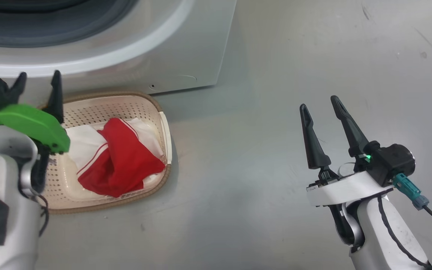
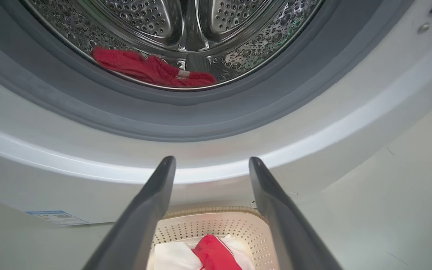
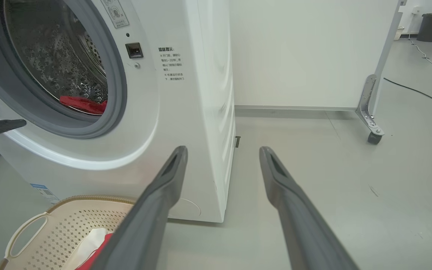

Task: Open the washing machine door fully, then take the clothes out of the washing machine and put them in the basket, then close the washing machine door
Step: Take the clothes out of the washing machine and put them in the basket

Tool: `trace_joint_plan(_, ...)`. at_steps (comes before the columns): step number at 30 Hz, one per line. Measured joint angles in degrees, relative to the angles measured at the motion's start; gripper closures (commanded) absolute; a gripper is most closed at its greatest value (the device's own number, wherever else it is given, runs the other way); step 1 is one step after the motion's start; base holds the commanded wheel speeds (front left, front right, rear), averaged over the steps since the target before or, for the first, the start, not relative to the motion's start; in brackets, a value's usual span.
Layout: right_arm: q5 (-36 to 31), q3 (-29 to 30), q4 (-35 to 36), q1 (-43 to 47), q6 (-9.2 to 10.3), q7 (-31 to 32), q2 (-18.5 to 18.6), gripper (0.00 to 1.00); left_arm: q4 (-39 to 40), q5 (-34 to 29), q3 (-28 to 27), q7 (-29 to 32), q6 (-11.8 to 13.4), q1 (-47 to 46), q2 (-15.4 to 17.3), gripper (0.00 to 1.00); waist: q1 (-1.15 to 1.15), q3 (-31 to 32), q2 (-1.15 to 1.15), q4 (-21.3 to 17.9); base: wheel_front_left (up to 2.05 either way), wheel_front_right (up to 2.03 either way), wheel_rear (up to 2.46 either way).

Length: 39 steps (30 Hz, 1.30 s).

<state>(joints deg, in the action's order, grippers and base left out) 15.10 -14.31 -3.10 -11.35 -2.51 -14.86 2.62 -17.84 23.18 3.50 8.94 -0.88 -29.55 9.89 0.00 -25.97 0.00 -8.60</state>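
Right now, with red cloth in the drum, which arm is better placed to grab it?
Left. The left gripper is open above the basket, close under the washing machine opening, its camera facing the red garment. The right gripper hangs open over the floor, off to the side.

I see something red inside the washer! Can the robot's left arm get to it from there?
Probably yes. The left gripper is open and empty, aimed at the open washing machine, and nothing stands between it and the red garment lying just inside. It has to clear the grey seal.
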Motion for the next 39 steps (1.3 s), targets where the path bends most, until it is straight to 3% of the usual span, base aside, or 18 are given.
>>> trace_joint_plan(8,3.3,-2.8,1.4,-4.1,1.22,0.0,0.0,0.00,-2.2,0.1,-2.4,5.6,0.0,-9.9,6.1,0.00,0.00,-6.4,0.00,-3.3,0.00,0.00,0.00)
trace_joint_plan(20,7.2,-6.0,2.0,-8.8,3.20,0.0,0.0,0.00,-4.1,-4.4,-2.7,10.3,-1.7,-21.5,15.5,0.00,0.01,-13.9,0.00,-9.2,0.00,0.00,0.00)
trace_joint_plan(39,12.0,-10.6,2.5,-11.8,5.08,0.0,0.0,0.00,-7.5,-10.2,-2.7,16.9,-3.4,-32.3,28.6,0.00,0.00,-18.2,0.00,-16.1,0.00,0.00,0.00)
